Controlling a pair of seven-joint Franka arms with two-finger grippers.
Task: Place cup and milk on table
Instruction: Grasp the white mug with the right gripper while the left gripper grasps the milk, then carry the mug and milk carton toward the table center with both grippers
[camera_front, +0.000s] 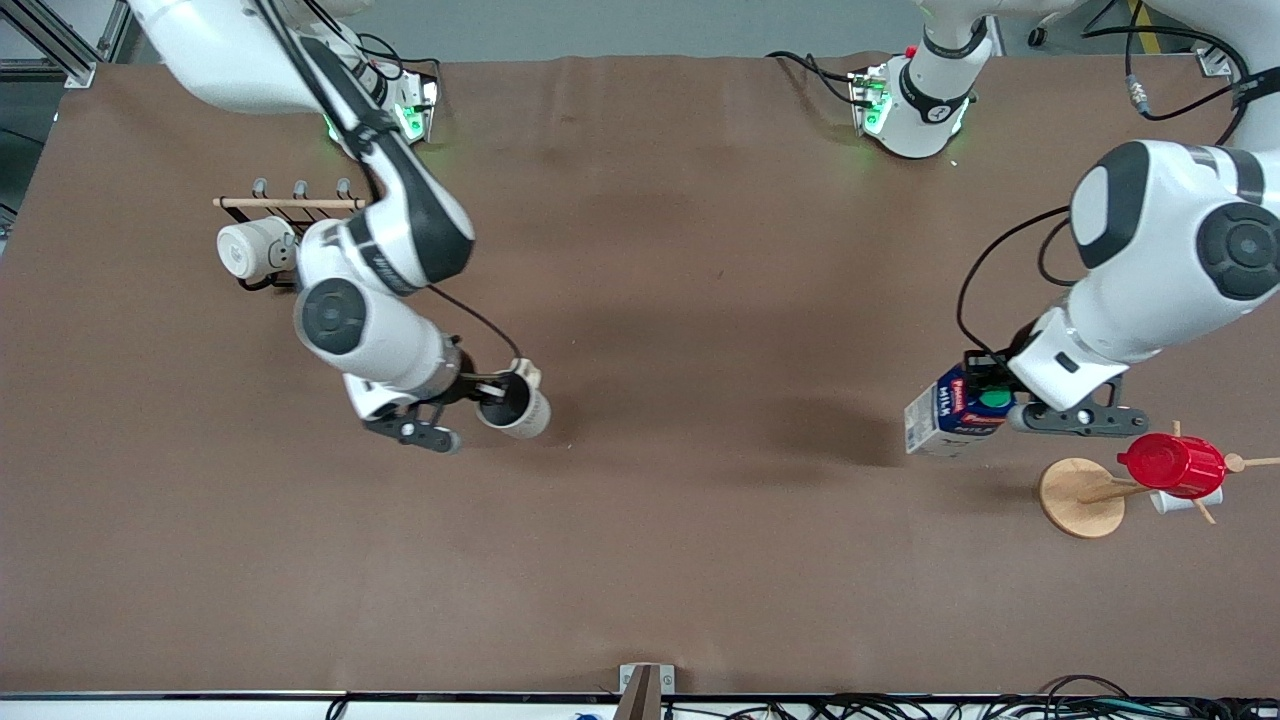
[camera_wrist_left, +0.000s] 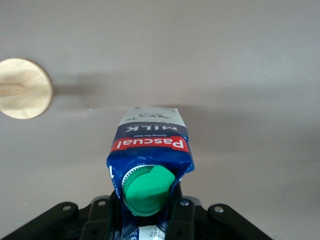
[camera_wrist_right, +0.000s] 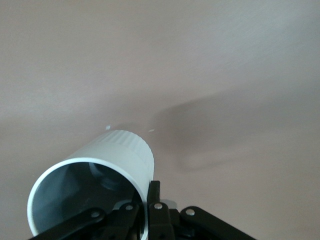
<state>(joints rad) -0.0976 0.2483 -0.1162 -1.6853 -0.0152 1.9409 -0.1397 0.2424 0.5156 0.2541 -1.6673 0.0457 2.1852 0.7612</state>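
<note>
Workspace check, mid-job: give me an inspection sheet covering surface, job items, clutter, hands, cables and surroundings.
Surface: table with brown covering, faint creases.
Cup: cup held by its rim, tilted, over the table; contact with the table unclear.
Milk: milk gripped at its capped top, tilted, above the table.
Clutter: bar rack with a white mug; peg stand carrying a red cup.
Hands: right hand shut on the cup rim; left hand shut on the milk.
Cables: black leads along both arms; bundle along the front edge.
Surroundings: grey floor past the robot bases.
</note>
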